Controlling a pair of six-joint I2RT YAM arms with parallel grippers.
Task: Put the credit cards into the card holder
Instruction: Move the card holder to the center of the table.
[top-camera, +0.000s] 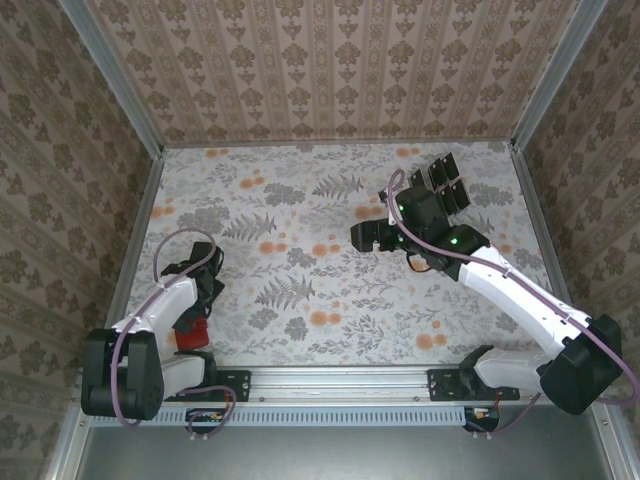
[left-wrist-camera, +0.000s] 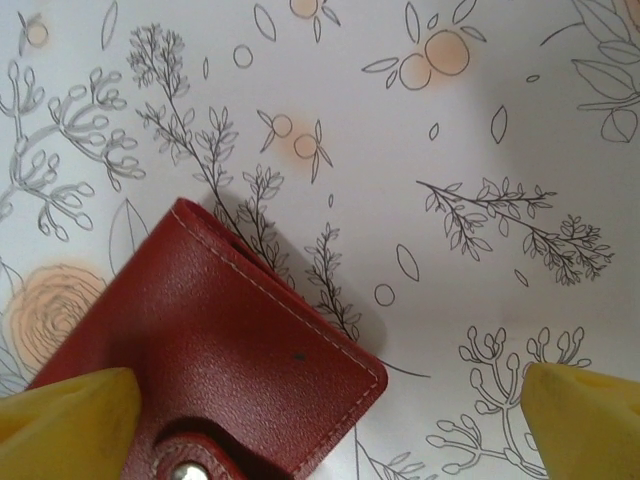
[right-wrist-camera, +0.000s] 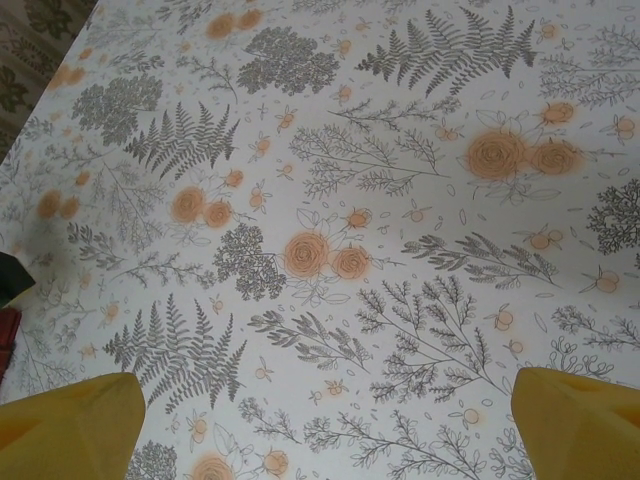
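Observation:
The card holder (left-wrist-camera: 215, 345) is a folded red wallet with pale stitching and a snap tab, lying flat on the floral table. In the top view the card holder (top-camera: 192, 336) sits near the front left, partly under the left arm. My left gripper (left-wrist-camera: 325, 430) hovers open above it, its left yellow fingertip (left-wrist-camera: 65, 420) over the wallet's edge and the right one over bare table. Several black credit cards (top-camera: 445, 178) lie fanned out at the back right. My right gripper (top-camera: 363, 236) hangs open over the table's middle, just left of the cards, nothing between its fingers (right-wrist-camera: 70, 425).
Patterned walls (top-camera: 120, 160) enclose the table on three sides. A metal rail (top-camera: 340, 385) runs along the near edge between the arm bases. A sliver of red (right-wrist-camera: 6, 335) shows at the left edge of the right wrist view.

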